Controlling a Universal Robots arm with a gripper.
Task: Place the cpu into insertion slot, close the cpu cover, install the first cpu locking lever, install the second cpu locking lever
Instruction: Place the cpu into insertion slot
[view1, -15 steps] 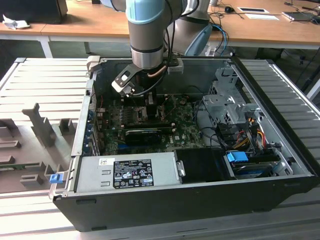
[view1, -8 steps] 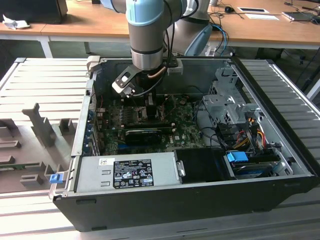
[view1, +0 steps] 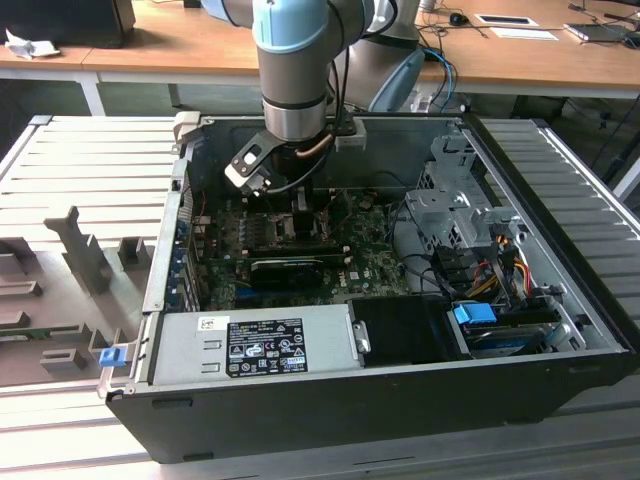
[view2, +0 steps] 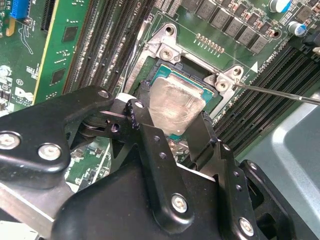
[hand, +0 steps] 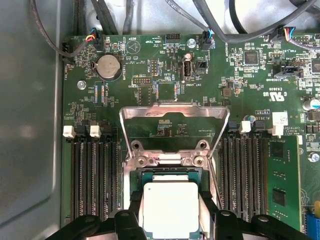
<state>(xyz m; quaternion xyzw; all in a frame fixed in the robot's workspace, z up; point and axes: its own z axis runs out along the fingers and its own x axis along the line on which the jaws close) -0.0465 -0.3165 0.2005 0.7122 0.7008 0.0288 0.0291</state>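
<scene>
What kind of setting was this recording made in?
Probably a robotics lab or workshop: an open computer case lies on a slatted metal table, wooden desks stand behind it, and the gripper holds the cpu at the insertion slot.

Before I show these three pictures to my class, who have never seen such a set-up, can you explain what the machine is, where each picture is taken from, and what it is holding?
The exterior view is taken from off the machine. It shows a robot arm reaching down into an open computer case that lies on a slatted table. The two wrist views come from cameras riding on the arm, looking at the green circuit board inside. The black gripper is closed on the cpu, a small silvery square chip, with one finger against each of two opposite edges. The chip is at the insertion slot, its socket; I cannot tell whether it is fully seated. The cpu cover, a metal frame, stands raised open at one side of the slot.
</scene>
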